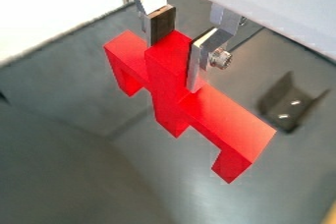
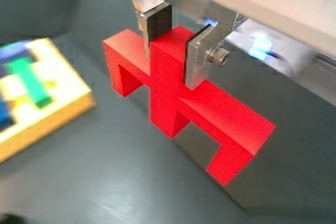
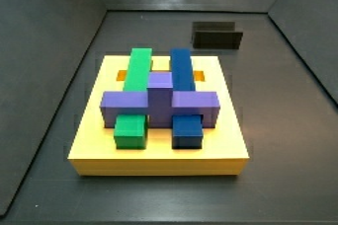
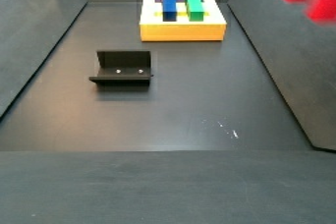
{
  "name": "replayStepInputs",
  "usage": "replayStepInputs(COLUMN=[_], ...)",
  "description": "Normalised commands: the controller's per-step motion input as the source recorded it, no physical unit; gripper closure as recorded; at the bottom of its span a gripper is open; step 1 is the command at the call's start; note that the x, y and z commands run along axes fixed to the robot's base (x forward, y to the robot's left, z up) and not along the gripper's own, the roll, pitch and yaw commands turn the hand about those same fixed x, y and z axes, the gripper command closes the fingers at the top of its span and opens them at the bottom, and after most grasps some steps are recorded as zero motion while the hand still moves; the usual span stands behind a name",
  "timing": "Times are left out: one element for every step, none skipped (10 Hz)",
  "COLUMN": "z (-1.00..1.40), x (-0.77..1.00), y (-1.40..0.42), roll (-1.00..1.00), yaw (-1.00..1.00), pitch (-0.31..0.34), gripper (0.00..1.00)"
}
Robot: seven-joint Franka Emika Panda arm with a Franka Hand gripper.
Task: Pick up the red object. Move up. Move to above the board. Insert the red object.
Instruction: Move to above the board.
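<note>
Since the gripper (image 2: 174, 33) had its fingers clamped on the stem of the red object (image 2: 178, 100), lifted clear of the floor and well apart from the board (image 2: 53, 120), I judged a level carry over the slots best.

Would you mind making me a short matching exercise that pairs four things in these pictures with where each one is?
Things:
1. red object
2. board
3. fixture
4. purple block

Places:
A. standing alone on the dark floor
B. clamped by its stem in the gripper, clear of the floor
C. lying flat on the floor, carrying coloured blocks
D. on top of the yellow slab, between green and blue pieces

Pairs: 1-B, 2-C, 3-A, 4-D
</note>
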Motion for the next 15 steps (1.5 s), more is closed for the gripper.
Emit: replayStepInputs(z=[0.15,0.15,0.15,0.14,0.15,0.15,0.15,0.14,0.15,0.08,0.05,0.05,0.04,0.02,0.02], x=[0.65,0.67,0.68,0.68,0.70,0.70,0.72,0.75,0.80,0.46,0.28,0.19,0.10,0.08,0.09], y=[-1.40,-1.40,-1.40,-1.40,-1.40,-1.40,-1.40,-1.40,-1.40,-0.73,-0.39,-0.27,-0.15,-0.10,-0.07], roll=[0.03,0.01,0.02,0.02,0.02,0.02,0.03,0.03,0.03,0.05,0.06,0.06,0.07,0.08,0.10], yaw=[1.00,1.00,1.00,1.00,1.00,1.00,1.00,1.00,1.00,1.00,1.00,1.00,1.00,1.00,1.00], pitch=[0.024,0.026,0.032,0.038,0.042,0.048,0.057,0.066,0.080,0.098,0.112,0.115,0.115,0.134,0.157], gripper=[1.00,1.00,1.00,1.00,1.00,1.00,1.00,1.00,1.00,1.00,1.00,1.00,1.00,1.00,1.00])
